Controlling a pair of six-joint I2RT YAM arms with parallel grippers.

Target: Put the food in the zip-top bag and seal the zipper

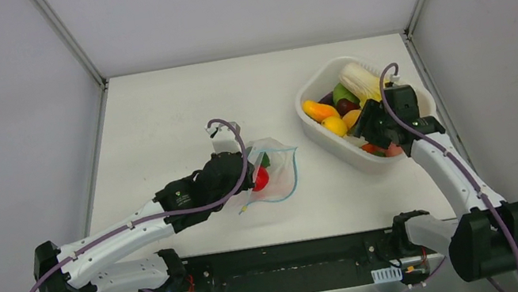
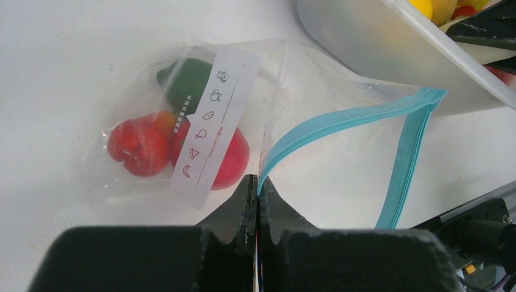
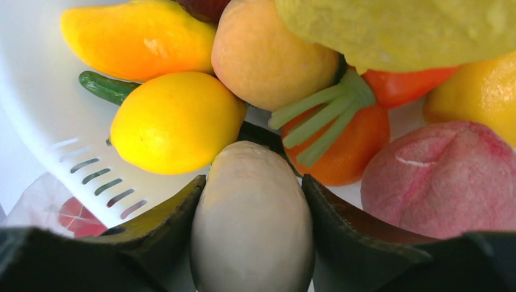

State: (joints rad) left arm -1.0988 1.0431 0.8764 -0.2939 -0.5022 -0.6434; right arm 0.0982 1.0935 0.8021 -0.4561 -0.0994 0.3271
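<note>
White tabletop [image 1: 157, 132] is carrying the whole job. On it the left gripper [image 2: 258, 188] is pinching shut on the zipper [image 2: 341, 118], holding the zip-top bag [image 2: 316, 164] agape, with red and green food [image 2: 140, 146] lying inside just ahead of its fingertips. Down in the tub [image 3: 36, 109], the right gripper [image 3: 252, 182] is straddling a pale oval piece [image 3: 252, 237]; whether it is squeezing yet, I cannot tell. Closing squarely across the middle, then lifting straight, seems wisest.
</note>
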